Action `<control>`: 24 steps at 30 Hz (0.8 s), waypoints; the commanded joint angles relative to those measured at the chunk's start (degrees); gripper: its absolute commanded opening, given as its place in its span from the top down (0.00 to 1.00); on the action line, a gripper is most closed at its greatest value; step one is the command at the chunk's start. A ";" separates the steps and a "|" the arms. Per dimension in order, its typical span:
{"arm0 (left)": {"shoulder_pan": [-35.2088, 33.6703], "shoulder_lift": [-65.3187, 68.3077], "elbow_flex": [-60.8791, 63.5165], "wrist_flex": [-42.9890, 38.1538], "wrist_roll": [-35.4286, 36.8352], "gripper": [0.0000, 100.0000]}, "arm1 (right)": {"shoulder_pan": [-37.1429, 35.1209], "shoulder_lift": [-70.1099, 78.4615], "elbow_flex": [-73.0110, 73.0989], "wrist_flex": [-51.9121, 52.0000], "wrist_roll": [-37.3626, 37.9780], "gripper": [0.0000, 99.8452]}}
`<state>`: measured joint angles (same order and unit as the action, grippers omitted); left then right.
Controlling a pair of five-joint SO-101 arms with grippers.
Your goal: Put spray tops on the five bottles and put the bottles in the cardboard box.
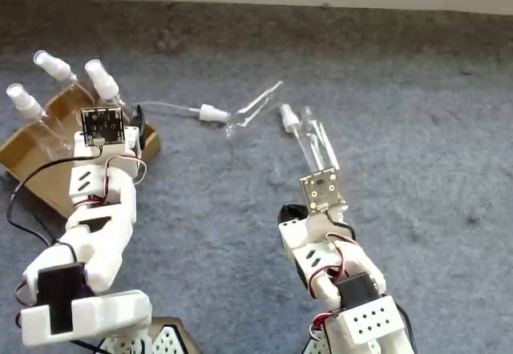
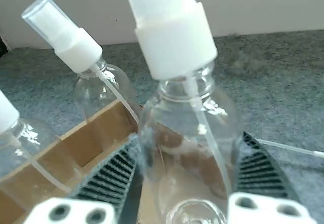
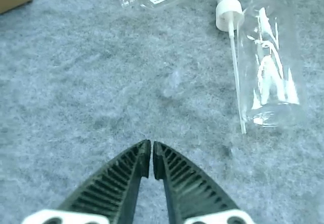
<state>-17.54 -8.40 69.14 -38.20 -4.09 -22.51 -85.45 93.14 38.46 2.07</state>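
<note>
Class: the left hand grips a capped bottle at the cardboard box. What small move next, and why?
Probably lower the bottle into the cardboard box: its spray top is on, the left hand is shut on it, and two capped bottles already stand there.

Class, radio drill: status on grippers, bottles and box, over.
Left gripper shut on capped bottle at box. Right gripper shut, empty. Two capped bottles boxed; two bare bottles, tops loose, on carpet.

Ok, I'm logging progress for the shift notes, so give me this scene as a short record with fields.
cardboard box: holds two capped bottles
left gripper: shut on a third capped bottle at the box
right gripper: shut, empty, above the carpet
uncapped bottles: two, lying on the carpet
loose spray tops: two, beside them
</note>
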 commanded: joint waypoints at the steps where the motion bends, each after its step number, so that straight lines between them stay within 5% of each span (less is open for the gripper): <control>1: -0.31 2.95 -2.33 -5.54 0.79 0.88 | -0.48 -0.57 -0.57 -1.80 0.35 0.99; 13: -0.40 17.54 -2.77 -23.12 0.79 0.88 | -0.48 -0.57 -0.57 -1.80 0.35 0.99; 24: -1.36 19.47 -2.68 -24.44 0.88 0.88 | -0.48 -0.57 -0.57 -1.80 0.35 0.99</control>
<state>-17.54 11.30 69.05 -61.32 -3.82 -22.51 -85.45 93.14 38.46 2.07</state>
